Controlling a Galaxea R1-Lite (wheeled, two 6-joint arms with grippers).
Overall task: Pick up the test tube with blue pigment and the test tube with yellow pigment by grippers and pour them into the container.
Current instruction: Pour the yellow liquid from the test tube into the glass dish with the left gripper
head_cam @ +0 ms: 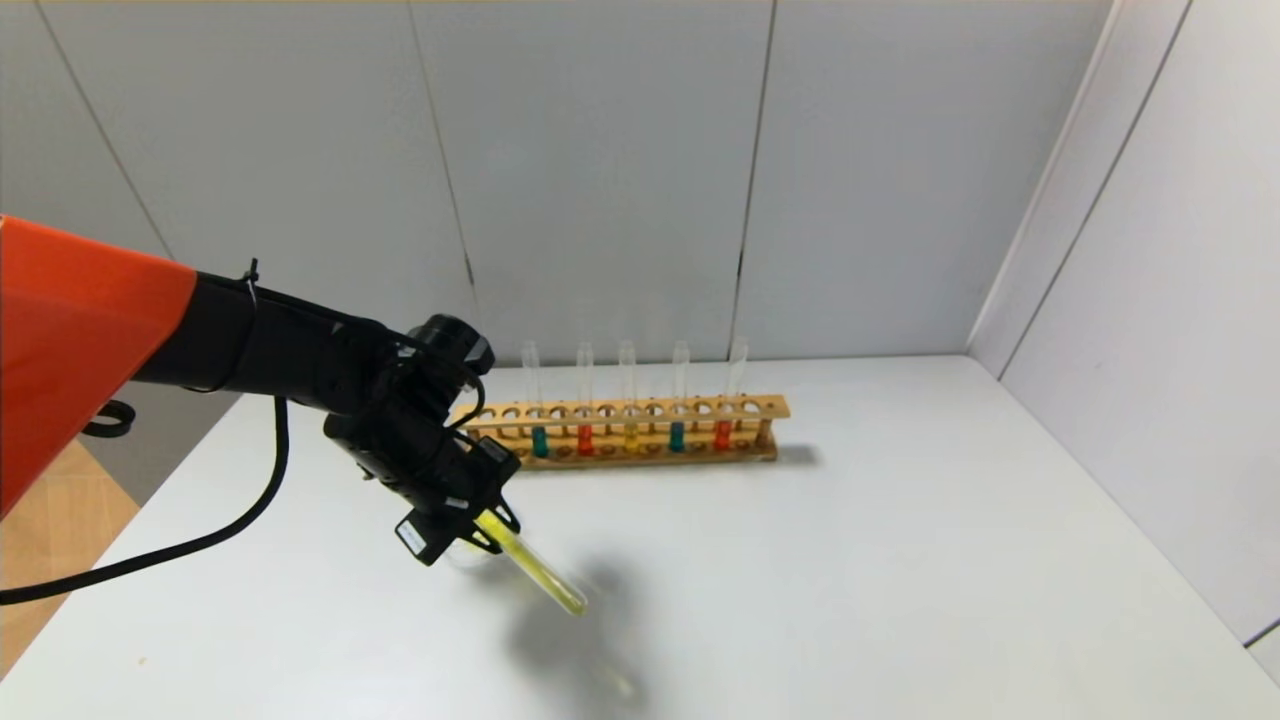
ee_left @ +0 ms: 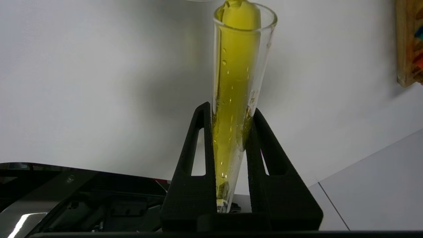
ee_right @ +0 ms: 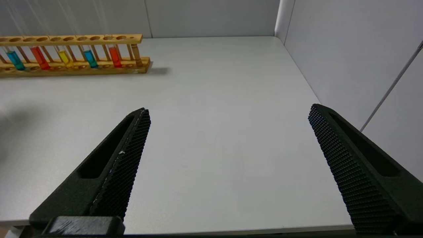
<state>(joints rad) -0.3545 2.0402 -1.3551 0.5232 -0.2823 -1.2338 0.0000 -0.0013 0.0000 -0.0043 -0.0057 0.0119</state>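
Note:
My left gripper (head_cam: 487, 524) (ee_left: 229, 110) is shut on the test tube with yellow pigment (head_cam: 535, 570) (ee_left: 236, 76), held above the table in front of the rack. The tube tilts with its mouth down toward the left, and yellow liquid has run up to the lip. Below the mouth a faint yellow patch marks the container (head_cam: 618, 683), whose clear glass barely shows. Two test tubes with blue pigment (head_cam: 540, 440) (head_cam: 677, 436) stand in the wooden rack (head_cam: 770, 408). My right gripper (ee_right: 228, 110) hangs open over bare table, holding nothing.
The rack (ee_right: 140, 64) at the back also holds two red tubes (head_cam: 585, 440) (head_cam: 722, 435) and a duller yellow one (head_cam: 631, 437). Grey walls close the back and the right side. A black cable (head_cam: 270, 470) trails from my left arm.

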